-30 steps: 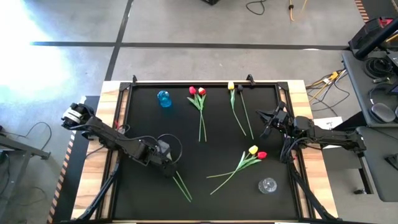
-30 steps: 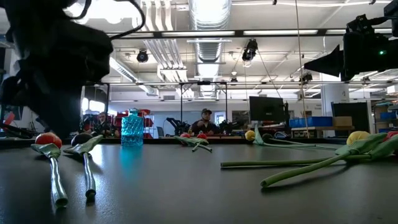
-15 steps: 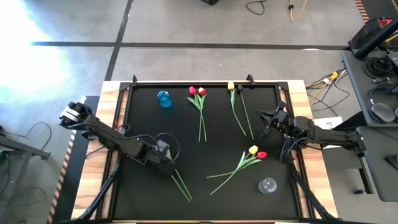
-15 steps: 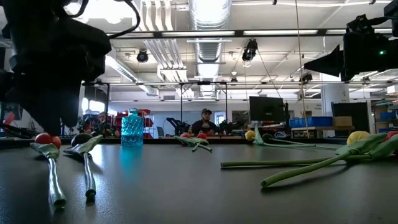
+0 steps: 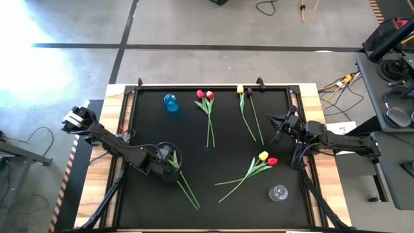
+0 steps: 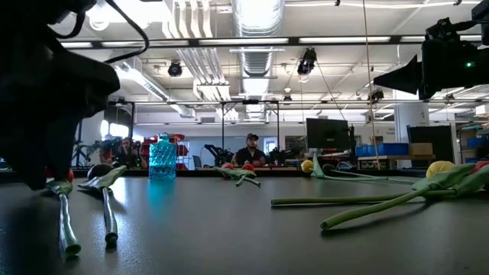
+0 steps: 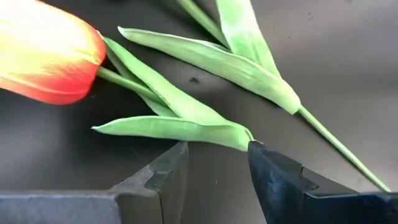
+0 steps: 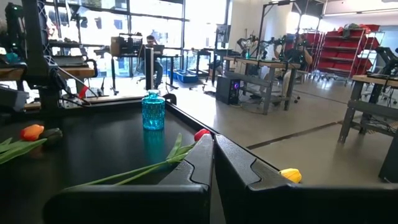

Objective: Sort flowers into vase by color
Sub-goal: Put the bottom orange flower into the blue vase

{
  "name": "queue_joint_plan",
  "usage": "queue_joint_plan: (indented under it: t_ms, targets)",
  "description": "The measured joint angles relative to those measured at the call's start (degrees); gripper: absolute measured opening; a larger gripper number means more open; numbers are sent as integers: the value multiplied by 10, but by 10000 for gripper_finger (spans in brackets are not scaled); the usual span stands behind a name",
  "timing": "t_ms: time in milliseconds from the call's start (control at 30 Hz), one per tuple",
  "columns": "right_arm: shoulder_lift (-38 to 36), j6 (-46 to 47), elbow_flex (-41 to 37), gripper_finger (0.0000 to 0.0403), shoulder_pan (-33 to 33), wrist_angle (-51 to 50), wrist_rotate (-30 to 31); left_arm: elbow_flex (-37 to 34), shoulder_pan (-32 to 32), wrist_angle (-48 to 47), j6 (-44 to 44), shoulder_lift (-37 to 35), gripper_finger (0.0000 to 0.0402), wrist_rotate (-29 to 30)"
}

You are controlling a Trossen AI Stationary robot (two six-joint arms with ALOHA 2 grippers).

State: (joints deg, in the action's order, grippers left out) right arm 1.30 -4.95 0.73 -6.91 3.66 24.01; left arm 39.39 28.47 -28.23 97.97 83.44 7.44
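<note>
Black matting (image 5: 213,162) covers the table inside a pale wooden border, and the artificial tulips lie scattered across it. Beyond the far edge, the low view shows a workshop with ceiling lights, shelving and a person seated behind a desk (image 6: 248,149).

My left gripper (image 5: 169,169) is down at the near-left part of the mat, over the heads of a pair of flowers whose thin green stems (image 5: 189,191) run out toward the near edge. Through my left wrist camera, the two dark fingers (image 7: 283,180) stand apart with a gap between them, their tips just beside a green leaf (image 7: 180,127); an orange-red tulip head (image 7: 46,59) lies close by. Nothing is clamped.

My right gripper (image 5: 279,127) waits at the right side of the mat, its fingers pressed together and empty.

A blue glass vase (image 5: 170,102) stands at the far left, a clear glass vase (image 5: 278,192) at the near right. Two red tulips (image 5: 205,95) lie at the far middle, a yellow tulip (image 5: 240,90) just to their right, and a yellow-and-red pair (image 5: 266,158) near the clear vase.
</note>
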Motion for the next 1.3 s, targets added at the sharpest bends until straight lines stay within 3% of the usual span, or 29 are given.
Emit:
queue_joint_plan:
  t_ms: [167, 567, 767, 967, 1100, 1300]
  targets:
    - [0, 0, 0, 9, 0, 0, 0, -38, 0, 57, 40, -5, 151, 9]
    - [0, 0, 0, 9, 0, 0, 0, -45, -1, 29, 47, -14, 144, 86]
    - [0, 0, 0, 9, 0, 0, 0, -47, -3, 22, 35, -18, 107, 91]
    - [0, 0, 0, 9, 0, 0, 0, -48, -3, 15, -41, -37, 42, 91]
    - [0, 0, 0, 9, 0, 0, 0, -34, 6, -20, -60, -68, 5, 85]
    - [0, 0, 0, 9, 0, 0, 0, 28, 25, -171, -78, -113, 1, 105]
